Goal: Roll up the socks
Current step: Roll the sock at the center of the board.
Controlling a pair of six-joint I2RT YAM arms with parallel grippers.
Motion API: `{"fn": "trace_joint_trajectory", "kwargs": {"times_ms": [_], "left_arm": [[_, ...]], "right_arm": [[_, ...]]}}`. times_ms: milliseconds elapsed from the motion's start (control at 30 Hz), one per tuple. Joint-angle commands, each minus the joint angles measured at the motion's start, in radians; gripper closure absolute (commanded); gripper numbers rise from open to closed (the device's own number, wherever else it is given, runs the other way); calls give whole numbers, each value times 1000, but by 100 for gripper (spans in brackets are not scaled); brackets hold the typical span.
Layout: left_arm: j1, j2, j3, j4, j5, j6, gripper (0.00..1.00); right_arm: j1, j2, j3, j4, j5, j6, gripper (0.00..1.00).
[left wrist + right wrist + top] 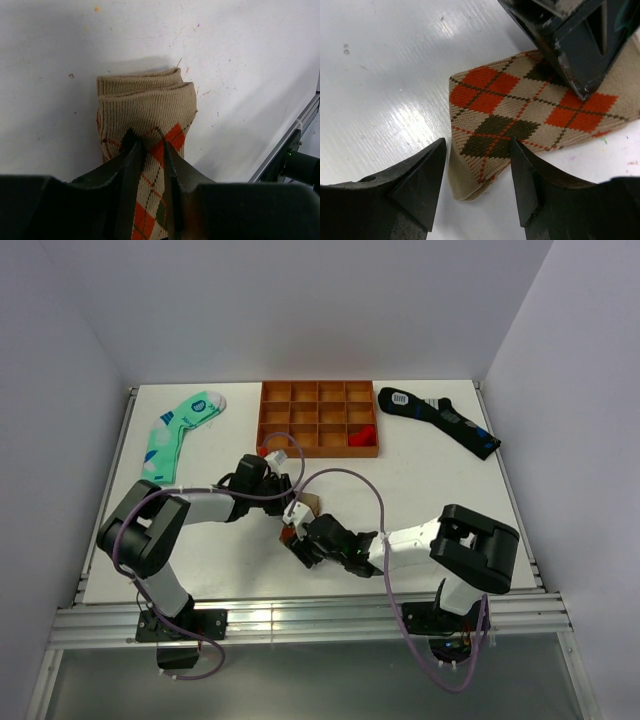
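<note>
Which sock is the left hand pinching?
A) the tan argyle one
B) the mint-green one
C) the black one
A: the left wrist view shows the left hand with its fingers closed on a fold of the tan argyle sock, while the mint-green sock and the black sock lie apart from both hands.

The white table bears argyle sock, mint-green sock, black sock, orange tray.
</note>
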Motion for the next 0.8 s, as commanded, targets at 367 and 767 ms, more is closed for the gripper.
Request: {"fn": "trace_joint_trajectory", "kwargs": {"times_ms": [367,767], "left_arm": [[8,47,33,-45,33,23,68],[11,50,44,-55,47,25,68]], "right_arm": [[-21,-114,116,-273,-74,-4,41],[-17,-108,147,-334,-70,7,42]]}}
